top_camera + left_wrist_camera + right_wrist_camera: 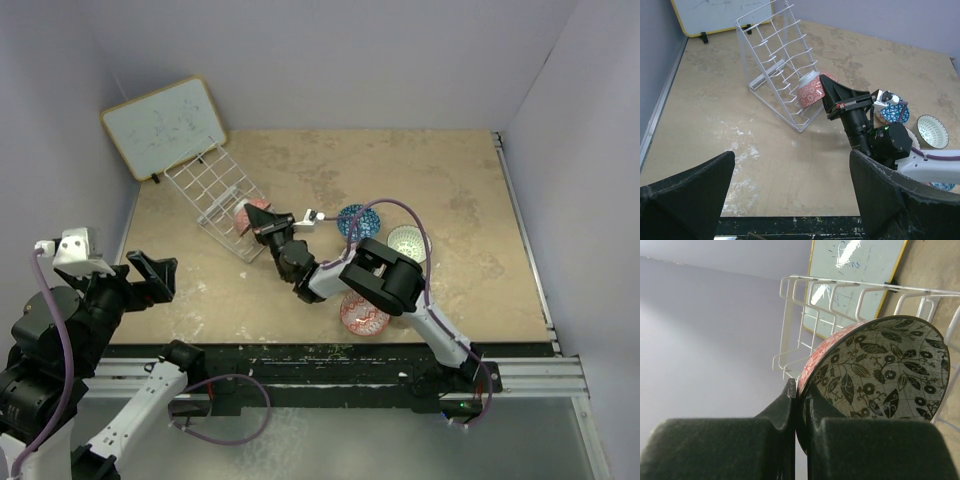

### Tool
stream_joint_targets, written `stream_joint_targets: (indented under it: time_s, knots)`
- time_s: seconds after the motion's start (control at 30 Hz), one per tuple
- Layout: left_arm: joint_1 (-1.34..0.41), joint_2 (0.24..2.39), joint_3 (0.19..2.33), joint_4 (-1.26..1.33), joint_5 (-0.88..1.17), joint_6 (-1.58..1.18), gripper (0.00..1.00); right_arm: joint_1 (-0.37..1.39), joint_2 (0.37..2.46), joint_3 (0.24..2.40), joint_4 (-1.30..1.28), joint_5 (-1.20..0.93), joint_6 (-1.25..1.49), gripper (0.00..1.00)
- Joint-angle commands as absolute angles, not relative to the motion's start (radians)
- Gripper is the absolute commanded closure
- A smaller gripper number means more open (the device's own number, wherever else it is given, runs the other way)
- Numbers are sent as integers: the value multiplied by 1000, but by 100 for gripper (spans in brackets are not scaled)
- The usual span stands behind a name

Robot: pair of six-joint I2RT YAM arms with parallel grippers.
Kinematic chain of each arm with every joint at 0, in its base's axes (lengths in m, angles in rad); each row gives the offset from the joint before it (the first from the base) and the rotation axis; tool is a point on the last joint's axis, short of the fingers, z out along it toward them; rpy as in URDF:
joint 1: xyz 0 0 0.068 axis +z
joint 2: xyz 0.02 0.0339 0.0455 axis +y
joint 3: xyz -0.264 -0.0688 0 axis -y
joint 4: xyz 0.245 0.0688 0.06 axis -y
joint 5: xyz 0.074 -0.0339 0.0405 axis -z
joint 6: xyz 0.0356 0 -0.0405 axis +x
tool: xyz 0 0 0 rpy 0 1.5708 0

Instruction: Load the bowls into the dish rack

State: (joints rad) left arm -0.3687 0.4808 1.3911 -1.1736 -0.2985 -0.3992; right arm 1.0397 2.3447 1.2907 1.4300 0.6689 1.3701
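Right pincer [262, 222] clenched on the rim of one red bowl [250, 214], held against the lower wires of the single white rack [213, 188]. Several bowls rest on the desk [450, 170], among them one blue bowl [350, 218], one white bowl [406, 241], one red-and-white bowl [362, 316]. Left pincer [155, 277] released, well apart.

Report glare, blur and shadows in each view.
Top external: even soft light, only faint shadows under the arms on the tan tabletop. Left wrist: the black fingers of the left gripper are soft at the bottom, the white wire dish rack sharp. Right wrist: glare on the yellow-framed whiteboard; the red-outside patterned bowl is crisp.
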Motion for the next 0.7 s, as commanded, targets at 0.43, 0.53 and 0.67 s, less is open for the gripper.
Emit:
stream_joint_targets:
  time_s: [0.43, 0.53, 0.67]
  knots:
    - [-367, 468, 1377, -1149, -293, -369, 1, 927, 2341, 1371, 1401, 508, 1388, 100]
    - [-367, 466, 1376, -1150, -293, -368, 1, 925, 2355, 1388, 1385, 486, 1382, 98]
    - [-367, 465, 1386, -1156, -293, -366, 1, 925, 2388, 1404, 1386, 470, 1397, 91]
